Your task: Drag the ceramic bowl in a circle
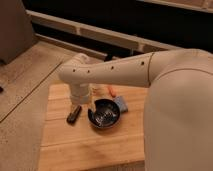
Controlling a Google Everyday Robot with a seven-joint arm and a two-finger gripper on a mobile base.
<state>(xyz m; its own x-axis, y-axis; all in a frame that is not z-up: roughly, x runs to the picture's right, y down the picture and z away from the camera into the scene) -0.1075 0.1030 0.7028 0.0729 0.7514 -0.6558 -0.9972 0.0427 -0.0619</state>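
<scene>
The ceramic bowl is round, shallow and glossy black with pale glints inside. It sits upright near the middle of the wooden table. My white arm reaches in from the right and bends down over the table. My gripper hangs under the white wrist, just left of the bowl's left rim. It is well above the rim and does not touch it.
A black elongated object lies left of the bowl. A blue item sits against the bowl's right rim, and a small orange item lies behind it. My arm's large white body covers the table's right side. Speckled floor lies to the left.
</scene>
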